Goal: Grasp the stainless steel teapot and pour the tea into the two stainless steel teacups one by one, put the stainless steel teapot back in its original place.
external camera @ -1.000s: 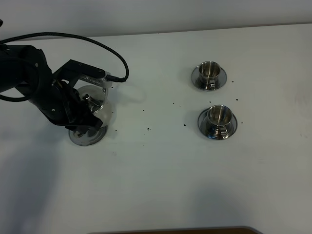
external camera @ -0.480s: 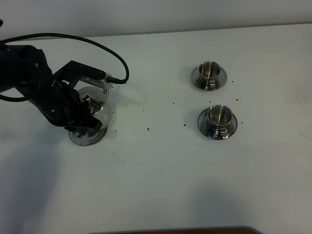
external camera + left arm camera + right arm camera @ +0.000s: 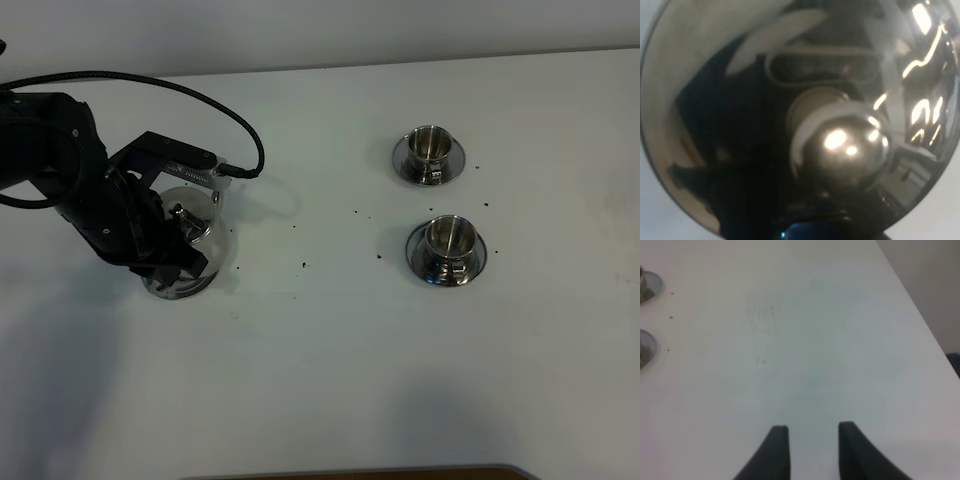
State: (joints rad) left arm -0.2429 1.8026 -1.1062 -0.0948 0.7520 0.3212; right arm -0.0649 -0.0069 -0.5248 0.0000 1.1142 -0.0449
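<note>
The stainless steel teapot (image 3: 190,228) sits low over the round steel base disc (image 3: 185,288) at the left, largely covered by my left arm. My left gripper (image 3: 160,248) is at the pot's handle side; its fingers are hidden, but the pot moves with it. In the left wrist view the domed lid (image 3: 740,100) and its knob (image 3: 845,150) fill the picture. The two teacups on saucers stand at the right, one farther (image 3: 431,148) and one nearer (image 3: 448,238). My right gripper (image 3: 810,440) is open over bare table, and is out of the exterior high view.
Small dark specks (image 3: 303,265) lie scattered on the white table between the pot and the cups. A black cable (image 3: 230,112) loops over the left arm. The two saucers' edges (image 3: 649,286) show in the right wrist view. The table edge (image 3: 920,315) runs beside the right gripper.
My left gripper and the teapot have shifted slightly down in the exterior high view, toward the base disc. The cups and the right gripper have not moved.
</note>
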